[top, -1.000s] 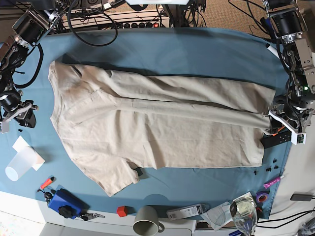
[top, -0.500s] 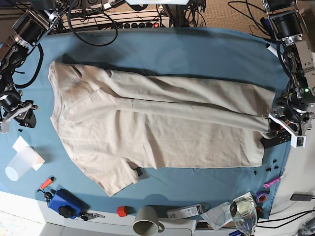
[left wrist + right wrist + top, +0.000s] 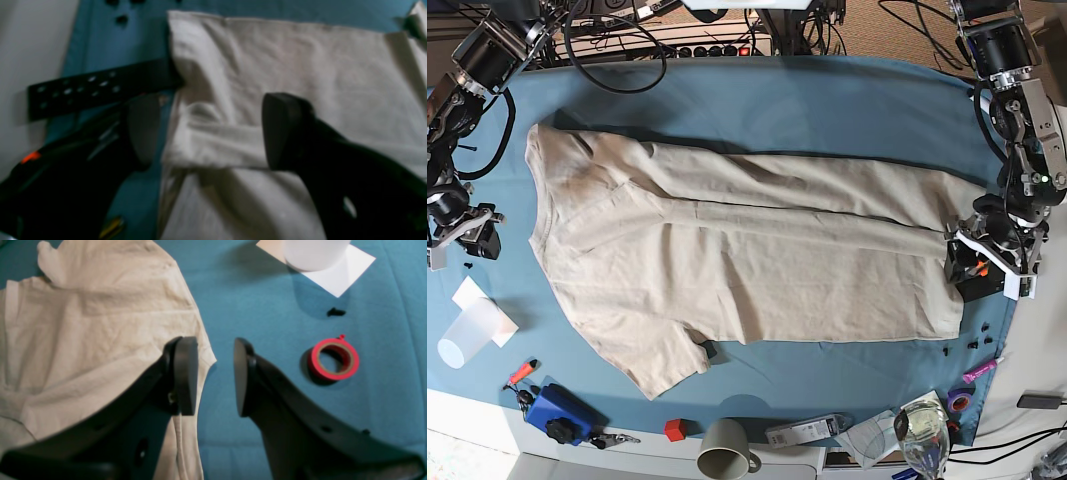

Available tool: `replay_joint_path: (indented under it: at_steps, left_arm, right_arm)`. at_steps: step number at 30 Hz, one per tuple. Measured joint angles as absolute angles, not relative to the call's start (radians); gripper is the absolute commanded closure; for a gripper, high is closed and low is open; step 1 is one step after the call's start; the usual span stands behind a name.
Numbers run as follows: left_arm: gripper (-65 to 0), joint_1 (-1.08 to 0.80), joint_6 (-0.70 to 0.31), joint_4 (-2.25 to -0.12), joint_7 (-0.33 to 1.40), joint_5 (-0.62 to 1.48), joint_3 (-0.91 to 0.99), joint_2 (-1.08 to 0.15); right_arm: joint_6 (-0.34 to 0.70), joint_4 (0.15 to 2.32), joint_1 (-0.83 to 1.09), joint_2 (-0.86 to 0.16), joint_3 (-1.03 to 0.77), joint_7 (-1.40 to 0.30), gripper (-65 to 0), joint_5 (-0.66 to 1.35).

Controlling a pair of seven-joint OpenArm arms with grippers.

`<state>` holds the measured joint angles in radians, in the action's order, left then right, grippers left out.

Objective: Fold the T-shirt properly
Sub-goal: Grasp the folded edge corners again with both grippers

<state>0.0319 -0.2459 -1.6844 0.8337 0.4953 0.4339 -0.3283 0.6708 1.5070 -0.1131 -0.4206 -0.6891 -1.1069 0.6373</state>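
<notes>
The beige T-shirt (image 3: 727,260) lies spread on the blue cloth (image 3: 827,110), collar to the left and hem to the right, with its upper side folded over in a long ridge. My left gripper (image 3: 972,262) is at the hem's right edge. In the left wrist view it (image 3: 213,133) is open, its fingers (image 3: 287,130) straddling a folded ridge of the T-shirt (image 3: 300,66). My right gripper (image 3: 467,238) is off the shirt's left side. In the right wrist view it (image 3: 213,376) is open and empty above the T-shirt's (image 3: 83,333) edge.
A black perforated strip (image 3: 100,86) lies by the hem. A red tape roll (image 3: 333,358), a small black screw (image 3: 335,311) and a white cup (image 3: 313,253) on paper lie near my right gripper. A blue object (image 3: 557,410), a mug (image 3: 724,450) and a glass (image 3: 922,430) line the front edge.
My left gripper has moved left, from beside the hem onto its right edge. The right arm and the T-shirt have not visibly moved.
</notes>
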Motion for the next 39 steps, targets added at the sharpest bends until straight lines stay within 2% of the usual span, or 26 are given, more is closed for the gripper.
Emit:
replay_joint_path:
  at_steps: [2,6,12,18,22,28,33,39]
  left_arm:
    - [-47.2,0.032,-0.181,-1.685,0.925,0.49,0.434,-0.329]
    - [-47.2,0.026,-0.173,-1.739,1.052,0.484,0.434,-0.329]
    - [-47.2,-0.114,-0.171,-1.91,1.061,0.446,0.436,-0.336]
    - [-46.4,-0.2,-0.093,-1.917,0.968,0.356,0.436,-0.318]
    - [-43.2,-0.171,-0.098,-1.869,0.958,0.364,0.436,-0.316]
    - [-43.0,-0.104,-0.106,-1.684,0.963,0.364,0.437,-0.299]
    - [-42.7,-0.049,-0.136,-1.609,1.008,0.42,0.439,-0.302]
    - [-29.8,-0.044,-0.104,-1.611,1.068,0.388,0.439,-0.306]
  right_arm:
    - [0.67,1.507,-0.113,-0.421,-0.689,-1.119,-18.9,0.637]
    - [0.67,1.507,-0.113,-0.421,-0.689,-1.122,-18.9,0.637]
    - [0.67,1.507,-0.112,-0.421,-0.689,-1.156,-18.9,0.637]
    - [0.67,1.507,-0.113,-0.421,-0.69,-1.157,-18.9,0.662]
    - [0.67,1.507,-0.113,-0.421,-0.689,-1.177,-18.9,0.678]
    - [0.67,1.507,-0.114,-0.418,-0.764,-1.194,-18.9,0.692]
    - [0.667,1.505,-0.113,-0.413,-0.855,-1.24,-18.9,0.724]
    - [0.666,1.504,-0.048,-0.415,-0.901,-1.24,-18.9,0.735]
